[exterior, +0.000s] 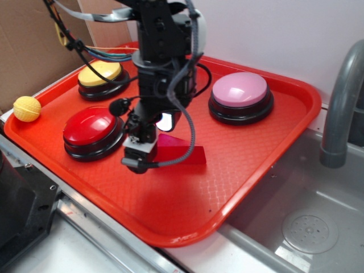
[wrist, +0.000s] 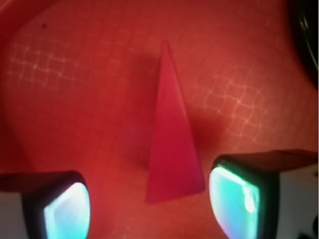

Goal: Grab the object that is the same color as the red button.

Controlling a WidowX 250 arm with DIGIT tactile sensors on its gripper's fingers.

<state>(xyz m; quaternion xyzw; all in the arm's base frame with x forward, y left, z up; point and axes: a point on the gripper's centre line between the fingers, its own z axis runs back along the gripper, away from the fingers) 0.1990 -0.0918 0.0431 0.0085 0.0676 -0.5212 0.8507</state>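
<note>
The tool hung open, its fingers flanking the wide end of the red wedge; approach looked done, with closing and lifting left.

Yellow button and pink button on red tray; yellow ball beside it

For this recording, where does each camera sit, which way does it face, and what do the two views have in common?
Exterior: off the robot, above the tray's near corner, looking down across the red tray at three buttons, including the red button; shows the arm and gripper.
Wrist: on the arm, facing straight down at the tray; both fingertips frame the bottom edge.
Shared: the red wedge, lying between the open jaws, and the tray's surface.
</note>
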